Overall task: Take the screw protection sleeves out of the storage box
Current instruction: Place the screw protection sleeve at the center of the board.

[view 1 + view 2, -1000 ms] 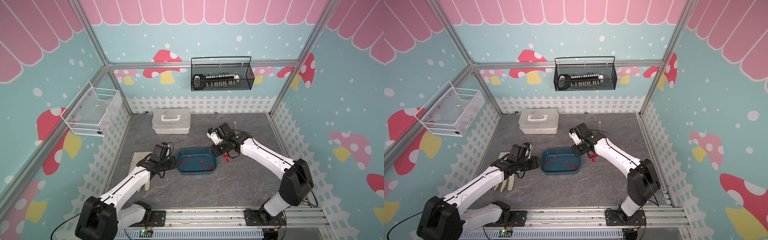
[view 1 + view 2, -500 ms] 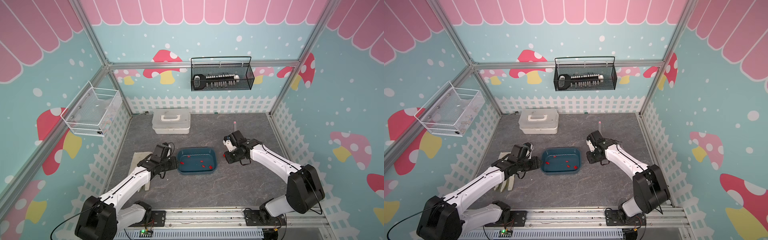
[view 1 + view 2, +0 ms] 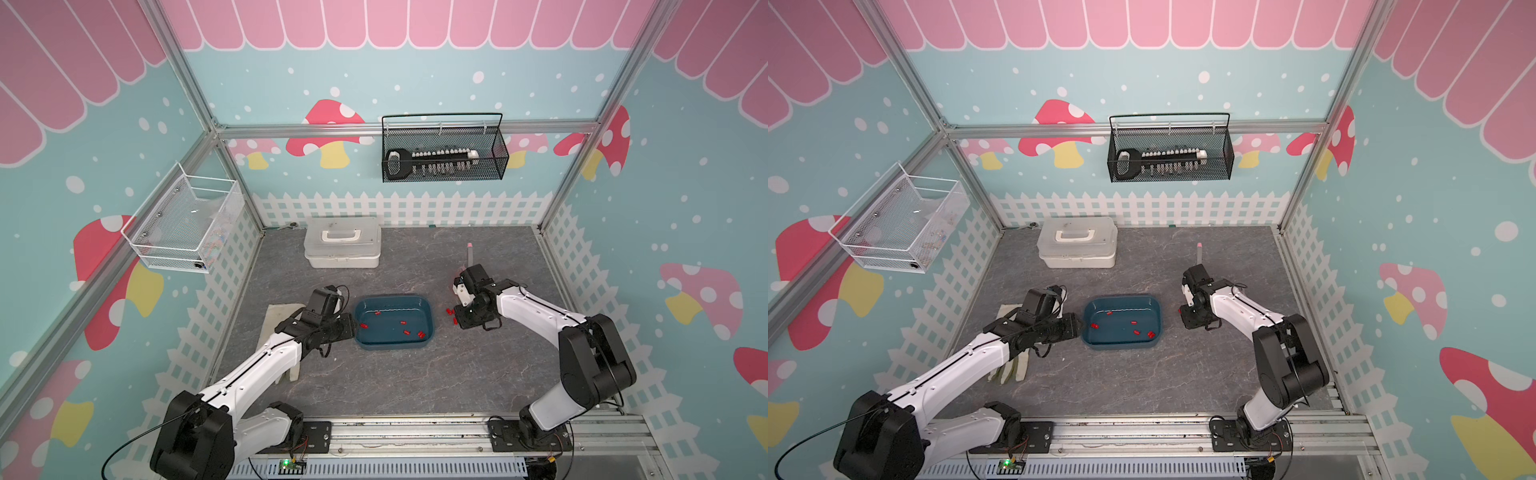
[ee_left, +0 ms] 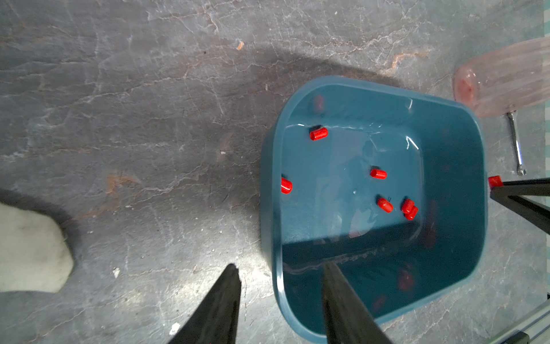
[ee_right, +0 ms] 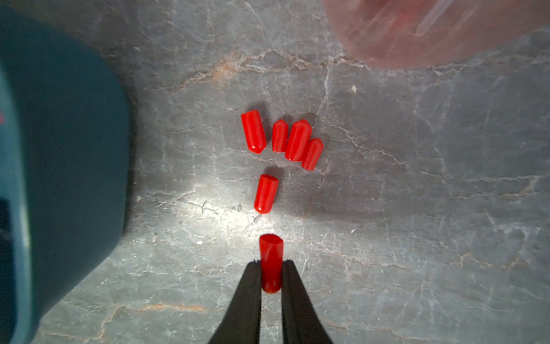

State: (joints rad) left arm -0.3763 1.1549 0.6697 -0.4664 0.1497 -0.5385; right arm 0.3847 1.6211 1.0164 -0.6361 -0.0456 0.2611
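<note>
Red sleeve [image 5: 270, 253] sits clamped between the tips of your right pincer [image 5: 271, 263]. Your left pincer [image 4: 281, 266] gapes open astride the box [image 4: 452, 149] wall.

The 2 top views sit high at the cell's front, tilted steeply down toward the back wall. They are far enough off to hold both arms, the whole grey surface [image 3: 395, 386] and the storage box [image 3: 390, 344], and they overlap almost fully. The left wrist camera looks closely down past the left pincer [image 4: 280, 266] into the box. The right wrist camera, nearer still, looks past the right pincer [image 5: 271, 263] onto the surface. The 2 wrist views share the box's wall and the screw protection sleeve [image 5: 270, 253] in the right pincer.
</note>
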